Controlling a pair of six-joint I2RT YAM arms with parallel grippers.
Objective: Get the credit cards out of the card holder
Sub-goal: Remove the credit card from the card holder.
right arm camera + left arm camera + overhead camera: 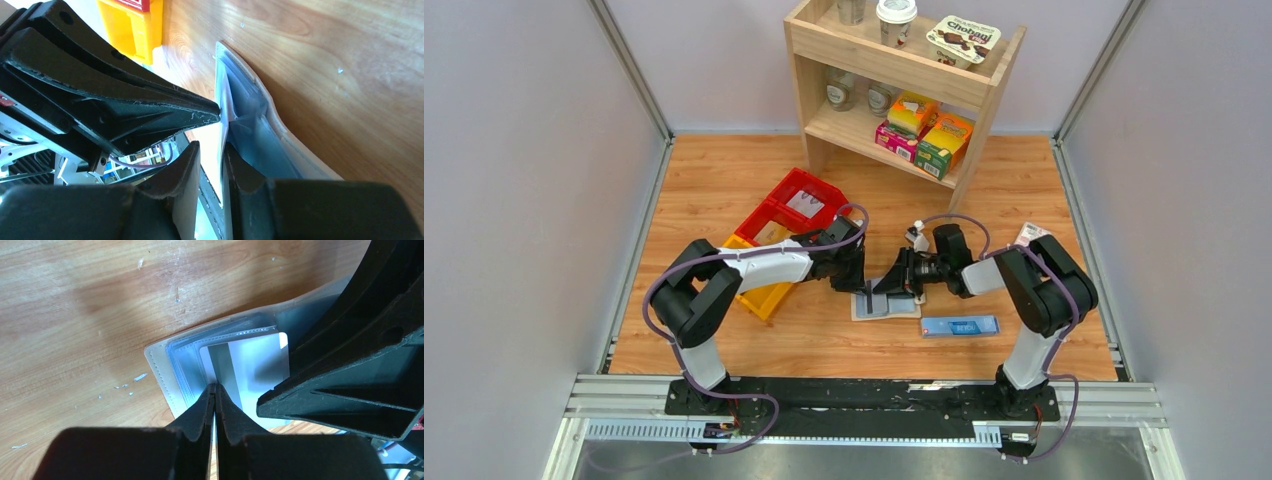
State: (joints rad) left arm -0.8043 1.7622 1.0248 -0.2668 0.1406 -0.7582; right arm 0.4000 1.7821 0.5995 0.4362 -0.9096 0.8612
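Note:
The cream-beige card holder lies open on the wooden table between the two arms, its pale blue lining and clear pockets up. A white credit card with a grey stripe sticks out of a pocket. My left gripper points down at the holder, and its fingertips are pinched together on the card's near edge. My right gripper reaches in from the right. Its fingers stand slightly apart, with the card's thin white edge between them and the outer finger against the blue lining.
A long narrow blue box lies right of the holder. Red and yellow bins sit behind the left arm. A wooden shelf with boxes and cups stands at the back. A small pink-white packet lies behind the right arm.

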